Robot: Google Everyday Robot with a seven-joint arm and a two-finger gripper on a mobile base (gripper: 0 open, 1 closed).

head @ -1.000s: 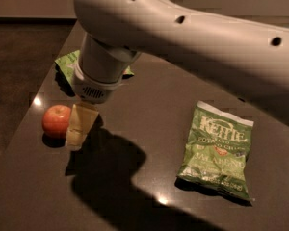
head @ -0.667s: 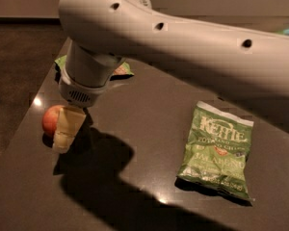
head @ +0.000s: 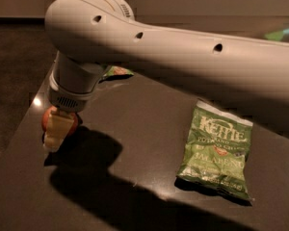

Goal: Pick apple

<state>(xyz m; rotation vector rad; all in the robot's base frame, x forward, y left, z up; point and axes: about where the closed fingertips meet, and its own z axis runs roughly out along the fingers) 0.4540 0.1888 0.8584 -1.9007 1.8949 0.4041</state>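
**A:** Where is the claw sitting right now?

**B:** I'm seeing the gripper (head: 55, 137) slanting down from the wrist (head: 72, 88) at the left middle of the frame, right at the apple (head: 46, 121). The apple is resting on the dark table (head: 149, 121) near its left edge. The pale claw is covering its middle, so red skin is showing on either side. I'm not able to tell how wide the claw is standing, or whether it is gripping anything.

**A:** How are you expecting the apple to handle?

**B:** I'm treating it as light, firm and round, with smooth skin that is probably going to slip if the hold is off-centre. I'm aiming to take it across its widest part, squeezing enough to hold without bruising. Being round and near the edge, it is likely to roll off if nudged.

**A:** Anything crowding you?

**B:** Working from the bottom of the frame back, the arm's shadow (head: 86, 177) is lying across the near tabletop. The green Kettle chip bag (head: 216, 153) is lying flat at lower right, well apart from the apple. A second green bag (head: 116, 72) is peeking out behind the wrist at upper left, near the apple but apparently not touching it. I'm judging that nothing is blocking a straight lift. The arm (head: 192, 57) is hiding much of the far table.
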